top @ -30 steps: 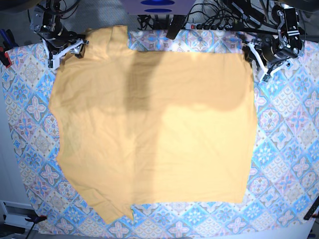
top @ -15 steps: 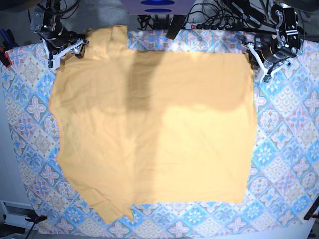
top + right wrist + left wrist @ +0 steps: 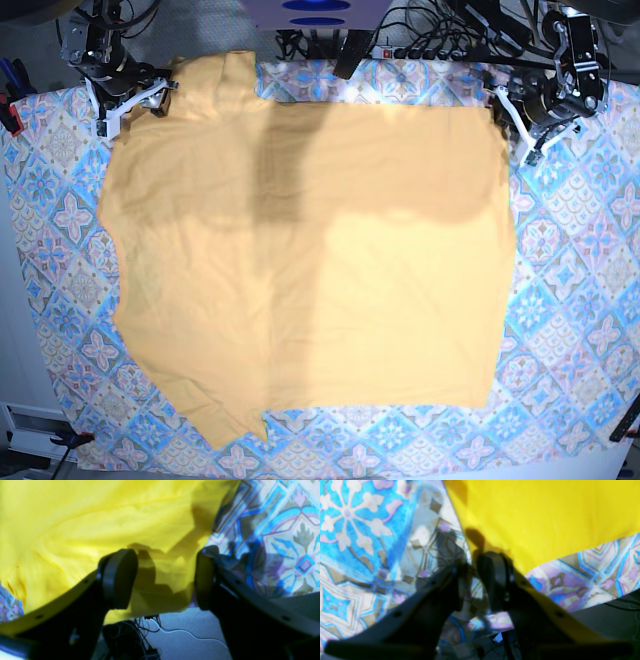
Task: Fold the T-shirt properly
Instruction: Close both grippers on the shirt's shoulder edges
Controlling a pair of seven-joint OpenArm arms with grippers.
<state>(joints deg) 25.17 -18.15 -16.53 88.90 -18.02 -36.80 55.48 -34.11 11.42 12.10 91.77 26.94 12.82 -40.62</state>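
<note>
On the patterned tablecloth [image 3: 575,300]: the T-shirt [image 3: 310,270] lies spread nearly flat and unfolded, filling the middle of the base view, one sleeve reaching toward 11 o'clock and another toward 7 o'clock.
Risk, left side: the left gripper [image 3: 518,122] sits at 2 o'clock of the base view, at the shirt's corner. Its wrist view shows one fingertip over bare cloth and the other over the yellow corner. Closing here could catch the tablecloth along with the shirt, and a lift would drag the covering.
Risk, right side: a pinch on only the top layer of the sleeve area could leave the under layer behind and skew the fold.
Risk, both: uneven lifts from the two far corners would probably wrinkle the body panel.
Left gripper: jaws narrowly parted with a small gap, nothing between them; one finger near the shirt edge, contact not clear.
Right gripper [image 3: 165,580]: at 10 o'clock of the base view, jaws spread wide, straddling rumpled yellow fabric near the shirt's edge; not clamped on it, holding nothing.
</note>
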